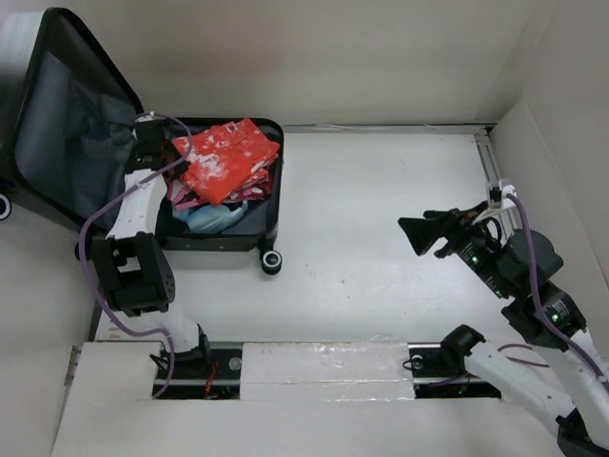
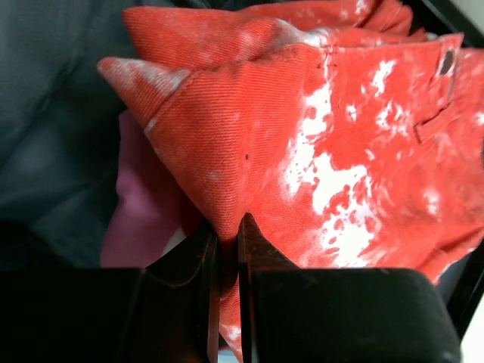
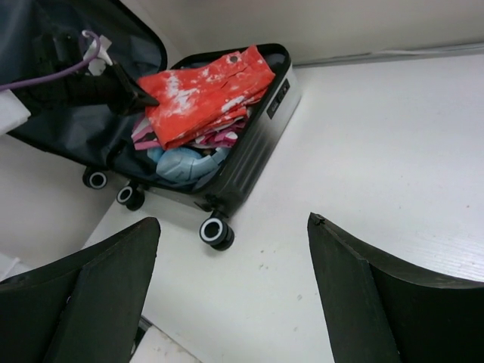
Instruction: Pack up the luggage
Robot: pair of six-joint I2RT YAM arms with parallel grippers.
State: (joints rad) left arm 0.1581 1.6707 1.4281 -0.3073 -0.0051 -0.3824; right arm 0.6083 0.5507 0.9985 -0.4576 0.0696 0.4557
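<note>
Top external view: the luggage (image 1: 214,238) lies open at the tabletop's (image 1: 371,190) far left, and our left end effector (image 2: 224,238) is clamped on the red garment (image 1: 228,157) inside. We see the right end effector (image 1: 419,238) gaping wide, holding nothing.

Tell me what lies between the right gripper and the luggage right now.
Only bare white tabletop lies between the open right gripper and the luggage; nothing sits on that stretch. The top external view shows it best.

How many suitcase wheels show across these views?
4 on the luggage: outer tray wheel at its front corner; inner tray wheel beside inner lid wheel; outer lid wheel at the top view's left edge. None hidden.
</note>
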